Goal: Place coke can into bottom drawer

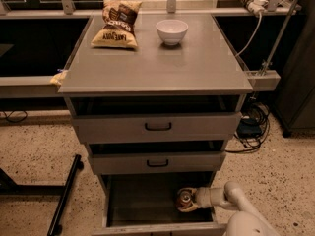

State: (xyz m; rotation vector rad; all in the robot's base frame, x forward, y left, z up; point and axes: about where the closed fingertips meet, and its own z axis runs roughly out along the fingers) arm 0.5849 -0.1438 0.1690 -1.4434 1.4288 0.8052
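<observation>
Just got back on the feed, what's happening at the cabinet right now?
The arm reaches in from the lower right, and its gripper sits inside the open bottom drawer, jaws closed around the coke can, near the drawer's right side. The can is not yet let go. A chip bag and a white bowl sit on the cabinet top.

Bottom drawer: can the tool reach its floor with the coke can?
Probably yes: the bottom drawer stands open, and the tool is inside its right part, gripping the coke can above bare floor.
</observation>
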